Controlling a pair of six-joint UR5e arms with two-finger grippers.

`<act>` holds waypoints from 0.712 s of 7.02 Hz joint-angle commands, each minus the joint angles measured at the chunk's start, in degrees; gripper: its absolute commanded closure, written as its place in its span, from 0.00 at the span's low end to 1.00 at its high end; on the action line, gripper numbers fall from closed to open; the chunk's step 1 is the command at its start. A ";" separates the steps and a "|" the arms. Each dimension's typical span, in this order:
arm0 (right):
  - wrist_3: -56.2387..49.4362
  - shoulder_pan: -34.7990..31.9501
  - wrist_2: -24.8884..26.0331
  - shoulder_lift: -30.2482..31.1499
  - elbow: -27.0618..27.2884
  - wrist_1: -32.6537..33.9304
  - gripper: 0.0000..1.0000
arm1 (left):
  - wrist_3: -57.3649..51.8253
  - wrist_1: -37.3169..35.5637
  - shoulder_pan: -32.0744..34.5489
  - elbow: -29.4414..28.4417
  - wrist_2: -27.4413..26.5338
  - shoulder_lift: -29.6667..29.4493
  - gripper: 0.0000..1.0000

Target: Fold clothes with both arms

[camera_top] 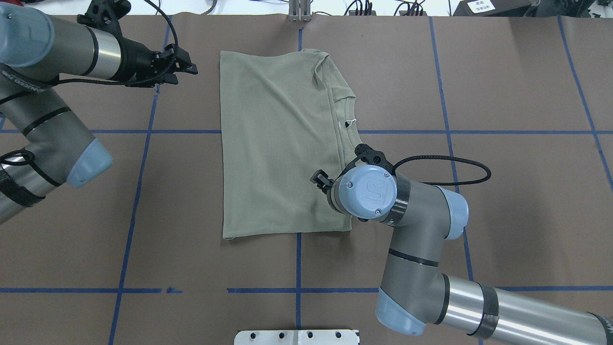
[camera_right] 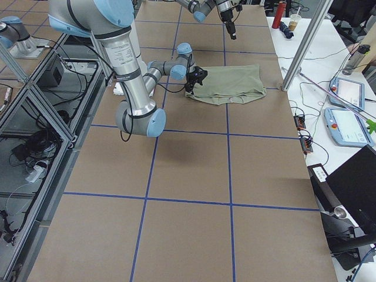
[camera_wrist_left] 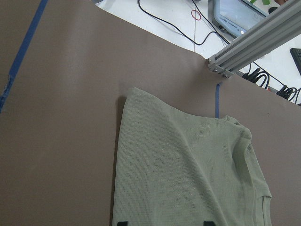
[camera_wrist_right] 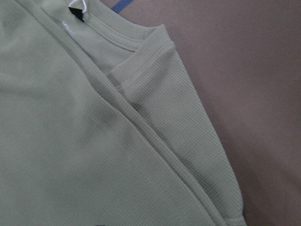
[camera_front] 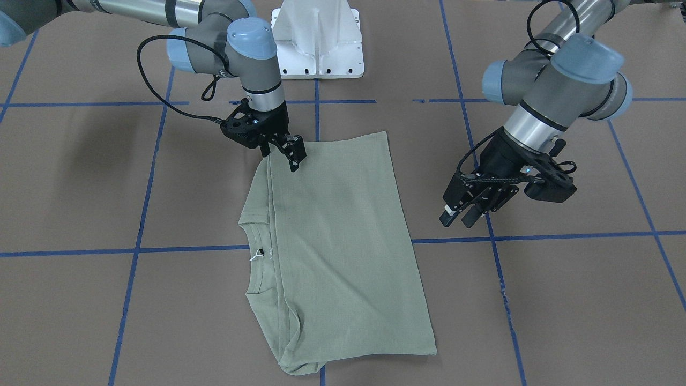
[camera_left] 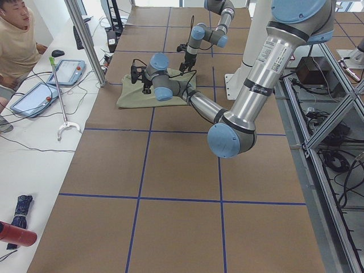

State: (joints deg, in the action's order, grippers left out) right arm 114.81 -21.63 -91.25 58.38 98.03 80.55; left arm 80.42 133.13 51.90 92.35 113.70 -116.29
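Brown-paper table point(camera_top: 479, 191): right gripper point(camera_front: 289, 155) on shirt's point(camera_top: 273, 143) near right corner, still open, not yet gripping. Shirt, mid-table toward far edge, already a rectangle, sleeves tucked; prob. one fold left. Beyond, left gripper point(camera_front: 458, 220) spread, clear of its far left corner.

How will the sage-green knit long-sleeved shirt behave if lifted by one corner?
Probably floppy: the sage-green knit shirt lies flat in soft folded layers, so a lifted corner would likely drape and the folds could slip apart. It looks thin and light. Pushed across the brown table surface, it would likely bunch rather than slide whole.
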 commanded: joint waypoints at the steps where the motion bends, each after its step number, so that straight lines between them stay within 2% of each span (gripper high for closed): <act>1: 2.52 1.24 0.37 0.86 0.06 0.05 0.20 | 0.17 0.03 -0.05 0.02 0.03 0.01 0.38; 2: 2.52 1.33 0.37 1.38 -0.03 0.13 0.24 | 1.13 0.03 -0.05 0.02 0.03 0.01 0.38; 3: 2.52 1.24 0.54 1.47 0.14 0.13 0.60 | 1.14 0.03 -0.13 -0.15 0.03 0.01 0.38; 5: 2.52 1.24 1.51 2.35 0.40 0.13 1.00 | 1.23 0.03 -0.31 -0.33 0.03 -0.07 0.38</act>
State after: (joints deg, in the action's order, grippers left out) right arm 117.32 -20.39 -90.21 60.43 98.30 80.68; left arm 81.59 133.15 51.69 92.13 113.73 -116.29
